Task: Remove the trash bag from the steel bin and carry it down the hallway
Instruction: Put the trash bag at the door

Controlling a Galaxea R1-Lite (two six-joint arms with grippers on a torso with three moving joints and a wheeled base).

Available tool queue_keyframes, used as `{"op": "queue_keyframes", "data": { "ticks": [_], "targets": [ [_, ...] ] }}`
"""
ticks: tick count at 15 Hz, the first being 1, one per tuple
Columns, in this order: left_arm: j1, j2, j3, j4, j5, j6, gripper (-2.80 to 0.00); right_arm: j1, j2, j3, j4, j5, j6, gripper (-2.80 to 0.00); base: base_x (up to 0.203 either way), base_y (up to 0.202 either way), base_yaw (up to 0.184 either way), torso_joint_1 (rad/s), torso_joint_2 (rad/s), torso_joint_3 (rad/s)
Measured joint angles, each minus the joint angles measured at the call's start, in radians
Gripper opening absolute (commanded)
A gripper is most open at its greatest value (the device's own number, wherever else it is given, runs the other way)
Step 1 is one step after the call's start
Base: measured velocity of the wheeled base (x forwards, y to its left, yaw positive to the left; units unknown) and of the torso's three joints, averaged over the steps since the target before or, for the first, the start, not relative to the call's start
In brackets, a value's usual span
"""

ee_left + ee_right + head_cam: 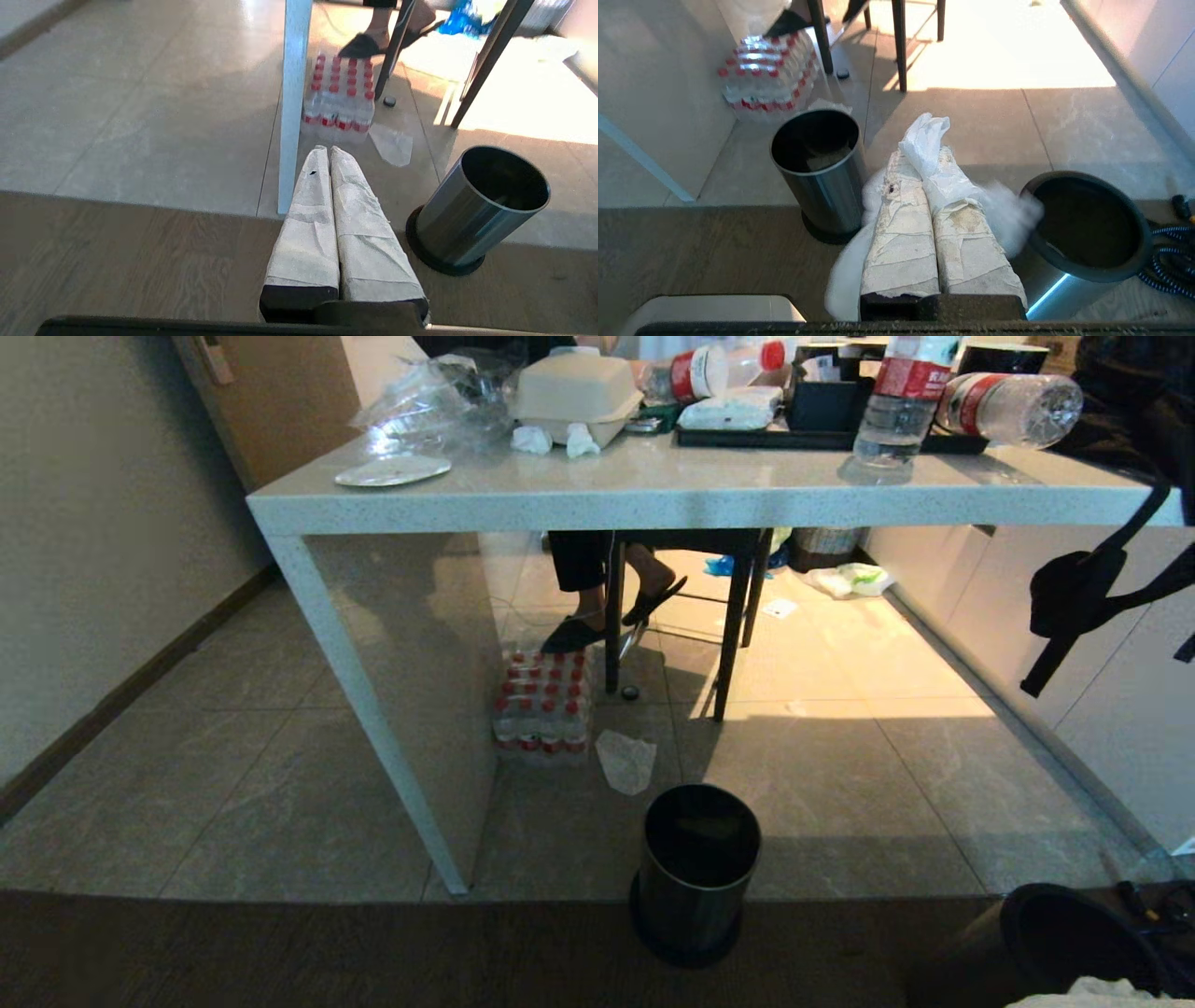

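Note:
My right gripper (920, 151) is shut on the trash bag (925, 135). The bag is thin white plastic; a crumpled end sticks out past the fingertips and the rest hangs blurred on both sides of the fingers. It hangs between two dark steel bins. One steel bin (817, 163) (695, 868) (476, 210) stands at the edge of the tiled floor, dark inside. The other bin (1087, 228) (1074, 943) is close on the right. My left gripper (329, 150) is shut with nothing in it, over the wood floor left of the first bin. The hallway is out of view.
A white stone table (653, 490) cluttered with bottles and boxes stands ahead. Its slab leg (401, 709) is left of the bin. Behind the bin lie a flat white wrapper (625, 761) and a water-bottle pack (544, 705). A person's feet (607, 616) rest by a dark chair. Cabinets line the right.

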Motion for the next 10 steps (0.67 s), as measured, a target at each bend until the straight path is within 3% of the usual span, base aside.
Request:
{"op": "queue_keyframes", "data": {
  "ticks": [7,10],
  "targets": [
    [0.000,0.000,0.000,0.000,0.000,0.001,-2.80,0.000,0.000,0.000,0.000,0.000,0.000,-2.80,0.000,0.000,0.000,0.003,0.00,0.203],
    [0.001,0.000,0.000,0.000,0.000,0.000,-2.80,0.000,0.000,0.000,0.000,0.000,0.000,-2.80,0.000,0.000,0.000,0.002,0.00,0.081]
  ]
}}
